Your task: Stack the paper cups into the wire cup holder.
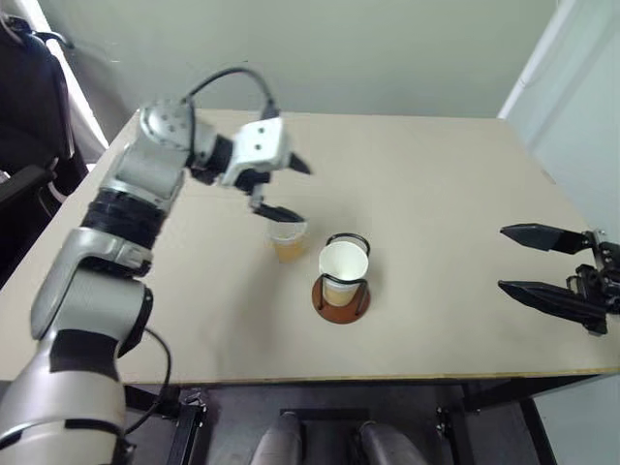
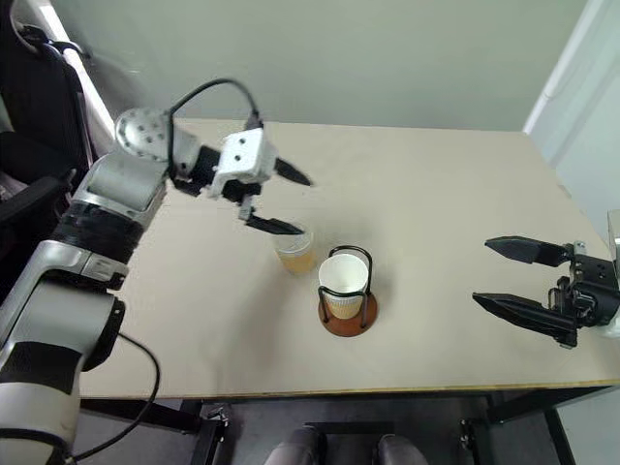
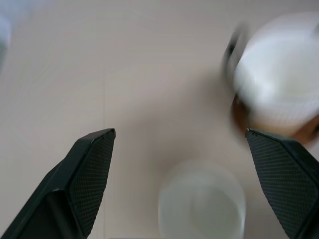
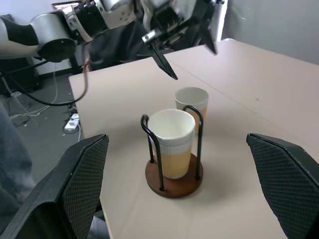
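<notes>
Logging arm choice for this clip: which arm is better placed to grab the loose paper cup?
Left. The left gripper hangs open right above the loose paper cup; the right gripper, also open, sits far off at the table's edge, past the wire cup holder.

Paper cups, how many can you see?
2. One cup sits in the wire holder; another stands on the table beside it. More could be nested inside.

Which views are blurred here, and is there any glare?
Left wrist view: motion blur smears the holder, the cup in it and the loose cup; the fingers stay sharp. Right wrist view: sharp on holder and cups, the left end effector slightly smeared. Eye views: even light, bright window, no glare on the table.
</notes>
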### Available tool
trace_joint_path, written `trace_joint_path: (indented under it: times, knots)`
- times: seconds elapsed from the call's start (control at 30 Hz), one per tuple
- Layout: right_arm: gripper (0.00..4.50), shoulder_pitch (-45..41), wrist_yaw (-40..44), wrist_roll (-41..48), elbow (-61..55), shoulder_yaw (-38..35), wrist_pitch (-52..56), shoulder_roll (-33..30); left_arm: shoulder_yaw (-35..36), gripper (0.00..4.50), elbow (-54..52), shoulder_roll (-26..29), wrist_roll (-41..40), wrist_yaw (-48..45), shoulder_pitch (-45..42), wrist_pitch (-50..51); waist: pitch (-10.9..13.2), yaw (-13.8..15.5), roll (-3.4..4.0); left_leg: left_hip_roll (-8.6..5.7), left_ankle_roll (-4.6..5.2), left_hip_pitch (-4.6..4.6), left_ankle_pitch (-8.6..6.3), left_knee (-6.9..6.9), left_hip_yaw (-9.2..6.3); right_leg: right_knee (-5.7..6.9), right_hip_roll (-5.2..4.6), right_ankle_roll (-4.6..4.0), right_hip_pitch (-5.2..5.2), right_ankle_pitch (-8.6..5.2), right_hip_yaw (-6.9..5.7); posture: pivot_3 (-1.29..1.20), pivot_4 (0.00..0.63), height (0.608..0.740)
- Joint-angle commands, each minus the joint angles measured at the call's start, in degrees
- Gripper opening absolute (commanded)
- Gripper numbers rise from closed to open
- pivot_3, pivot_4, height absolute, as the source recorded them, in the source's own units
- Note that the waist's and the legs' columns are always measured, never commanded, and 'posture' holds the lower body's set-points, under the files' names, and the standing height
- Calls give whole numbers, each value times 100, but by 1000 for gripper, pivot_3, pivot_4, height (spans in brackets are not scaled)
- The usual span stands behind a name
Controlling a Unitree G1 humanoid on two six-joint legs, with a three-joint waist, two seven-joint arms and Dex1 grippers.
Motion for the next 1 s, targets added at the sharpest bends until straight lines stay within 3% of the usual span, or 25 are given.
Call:
trace_joint_path:
  times: [0.03, 0.47, 0.57, 0.9, 1.0]
  knots:
    - [4500, -96, -14, -30, -12, -10, -113, -80, 256, 4479, 289, -107, 284, -26, 120, -321, 1, 24, -1, 0, 0, -8, 0, 4, 0, 0, 0, 4, -4, -2, 0, 0, 150, 740]
    - [4500, -67, -60, -125, -33, -21, -119, -88, 438, 4479, 372, -383, 826, -413, 630, -359, 1, 155, -2, -17, 39, -50, -19, 36, 16, -26, -26, 32, -22, 8, 2, 0, 150, 740]
    - [4500, -84, -105, -123, -47, 0, -117, -85, 442, 3925, 565, -435, 1069, -153, 661, -593, 1, 156, -2, -17, 44, -48, -15, 36, 16, -24, -28, 38, -20, 12, 2, 0, 150, 740]
    - [4500, -34, -186, -55, -128, -80, -75, -108, 674, 199, 719, -593, 1228, 10, 521, -763, 1, 156, -2, -19, 51, -48, -10, 48, 18, -22, -29, 44, -18, 24, 6, 0, 150, 740]
    - [4500, 57, -149, -34, -150, -181, -68, -124, 841, 22, 359, -521, 965, -390, 414, -520, 1, 156, -2, -18, 51, -48, -10, 47, 20, -22, -28, 44, -19, 24, 6, 0, 150, 740]
